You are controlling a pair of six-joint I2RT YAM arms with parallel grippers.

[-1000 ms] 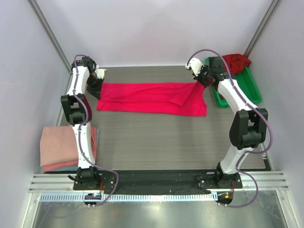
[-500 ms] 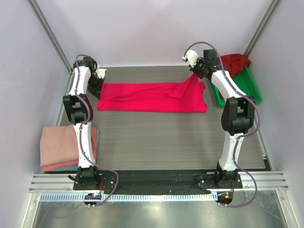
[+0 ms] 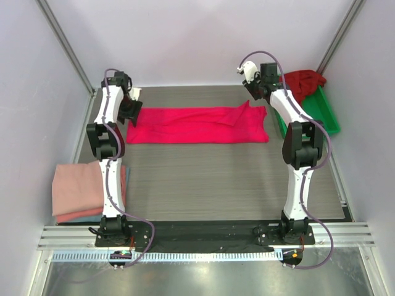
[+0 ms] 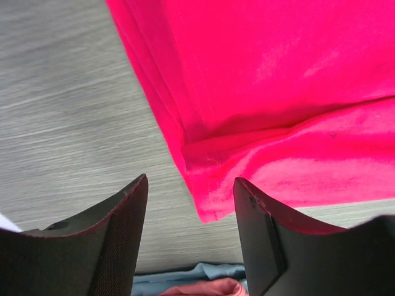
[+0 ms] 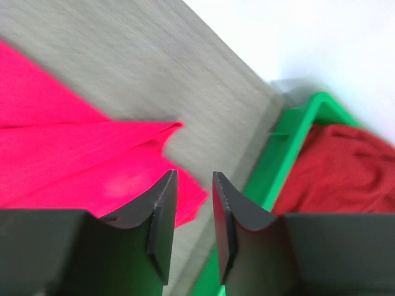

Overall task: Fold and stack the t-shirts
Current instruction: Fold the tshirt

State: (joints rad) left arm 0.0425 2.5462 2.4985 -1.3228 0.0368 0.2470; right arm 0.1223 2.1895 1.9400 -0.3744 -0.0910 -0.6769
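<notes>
Your left end effector (image 4: 190, 182) and right end effector (image 5: 194, 179) have both just let go and stand released, empty. The bright red shirt (image 3: 197, 123) now lies flat on the bench (image 3: 216, 179), one end by each. The lengthwise fold looks done, so a crosswise fold likely follows.

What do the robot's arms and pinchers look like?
The left arm and right arm are white tubes with chunky black joints. A thin purple cable loops along each. The left gripper and right gripper each have two dark curved fingers.
</notes>
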